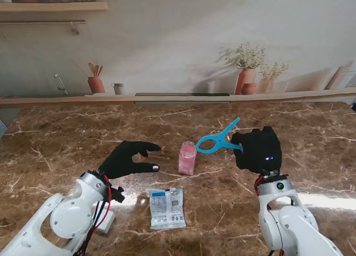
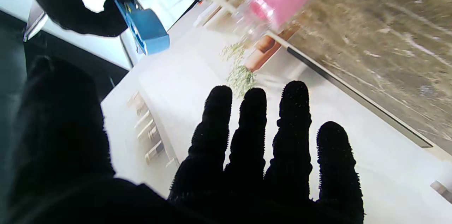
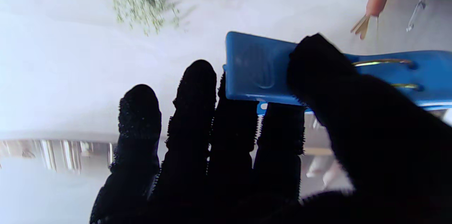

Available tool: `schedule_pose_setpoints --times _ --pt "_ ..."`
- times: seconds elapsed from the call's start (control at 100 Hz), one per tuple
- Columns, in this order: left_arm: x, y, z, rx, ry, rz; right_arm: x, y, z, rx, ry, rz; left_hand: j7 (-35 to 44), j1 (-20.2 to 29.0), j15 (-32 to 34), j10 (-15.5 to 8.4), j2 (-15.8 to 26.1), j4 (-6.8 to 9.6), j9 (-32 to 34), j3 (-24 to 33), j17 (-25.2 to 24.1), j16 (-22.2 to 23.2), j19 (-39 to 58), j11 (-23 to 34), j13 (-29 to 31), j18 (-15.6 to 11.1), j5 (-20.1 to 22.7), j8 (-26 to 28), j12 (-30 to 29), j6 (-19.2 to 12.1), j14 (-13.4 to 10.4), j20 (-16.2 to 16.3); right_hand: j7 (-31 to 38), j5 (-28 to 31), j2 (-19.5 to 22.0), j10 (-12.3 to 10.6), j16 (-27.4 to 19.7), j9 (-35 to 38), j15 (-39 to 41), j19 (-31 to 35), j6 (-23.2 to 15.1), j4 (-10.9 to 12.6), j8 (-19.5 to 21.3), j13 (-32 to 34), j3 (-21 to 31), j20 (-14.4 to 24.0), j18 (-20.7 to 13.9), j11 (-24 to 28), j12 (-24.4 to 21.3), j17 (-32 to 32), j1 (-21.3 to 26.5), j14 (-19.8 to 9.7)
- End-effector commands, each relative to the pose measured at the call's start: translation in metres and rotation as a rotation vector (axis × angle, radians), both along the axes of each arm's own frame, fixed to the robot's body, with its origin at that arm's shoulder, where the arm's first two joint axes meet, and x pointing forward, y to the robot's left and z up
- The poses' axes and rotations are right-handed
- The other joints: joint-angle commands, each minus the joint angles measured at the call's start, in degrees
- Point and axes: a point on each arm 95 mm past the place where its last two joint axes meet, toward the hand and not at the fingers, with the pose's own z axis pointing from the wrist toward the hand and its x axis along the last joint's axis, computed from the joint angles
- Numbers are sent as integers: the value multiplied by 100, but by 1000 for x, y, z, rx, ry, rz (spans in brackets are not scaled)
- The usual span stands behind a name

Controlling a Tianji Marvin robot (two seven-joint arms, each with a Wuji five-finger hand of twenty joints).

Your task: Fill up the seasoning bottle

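seasoning bottle (image 1: pixel 187 158) stands just beside the left hand's fingers (image 1: pixel 146 148).

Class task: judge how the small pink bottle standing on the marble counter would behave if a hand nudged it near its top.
The pink seasoning bottle stands taller than it is wide, so a high nudge would probably tip it. The marble counter looks polished, so a low push may slide it instead. Its clear walls suggest a stiff shell.

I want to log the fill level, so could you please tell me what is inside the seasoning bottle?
The seasoning bottle is clear and shows pink contents through most of its height. Whether its mouth is capped or open cannot be told. The blue clip in the right hand hangs beside its top.
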Motion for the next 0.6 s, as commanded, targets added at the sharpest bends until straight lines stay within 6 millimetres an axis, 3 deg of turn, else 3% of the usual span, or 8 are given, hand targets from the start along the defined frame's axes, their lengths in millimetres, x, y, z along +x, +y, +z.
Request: schedule_pose_setpoints --times 0.0,0.09,0.31,0.59 --pt "0 -9 12 -38 2 -8 -6 8 8 7 -22 26 -273 -26 -170 98 146 164 -294 -256 -19 -102 -17 -173 -190 -169 -317 -165 -164 178 49 93 195 288 239 35 132 249 129 211 -233 277 135 148 422 9 83 202 150 -36 430 19" --pt "2 -14 21 -60 37 -25 -12 16 17 9 -74 57 -469 -117 -254 166 208 157 -567 -282 -74 -147 -84 -262 -308 -191 -546 -254 -256 327 49 66 190 283 239 35 138 250 133 201 -226 286 140 140 411 1 83 199 153 -47 436 21" --pt "4 -35 36 -140 111 -63 -22 37 28 1 -148 134 -677 -201 -325 238 207 135 -776 -311 -121 -182 -129 -270 -389 -152 -628 -358 -405 456 89 73 177 279 238 32 145 251 140 200 -235 302 149 150 398 -7 83 199 165 -46 428 15" --pt "5 -61 38 -211 165 -127 -26 51 27 -12 -174 192 -326 -120 -48 94 111 133 -363 -296 -110 87 -120 -21 -178 -124 -372 -54 -292 194 99 187 169 288 231 34 147 251 136 203 -244 311 152 154 407 -13 83 199 175 -46 428 10"
